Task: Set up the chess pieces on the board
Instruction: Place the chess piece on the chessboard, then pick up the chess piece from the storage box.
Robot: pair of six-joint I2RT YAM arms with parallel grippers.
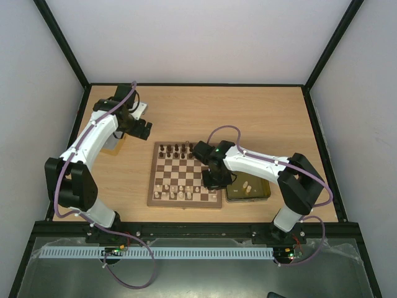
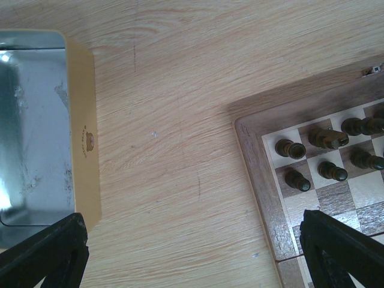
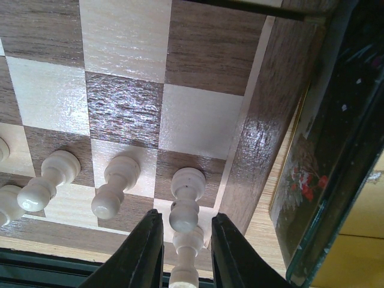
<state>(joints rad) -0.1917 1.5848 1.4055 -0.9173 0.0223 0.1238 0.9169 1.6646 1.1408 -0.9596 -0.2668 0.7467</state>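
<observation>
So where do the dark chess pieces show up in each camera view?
Top external: dark pieces along the far edge of the board.
Left wrist: right side, on the board's corner.
Right wrist: not in it; only cream pieces.
Shared landmark: the board's wood border.

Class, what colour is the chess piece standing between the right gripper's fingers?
Pale cream. The piece shows best in the right wrist view.
</observation>
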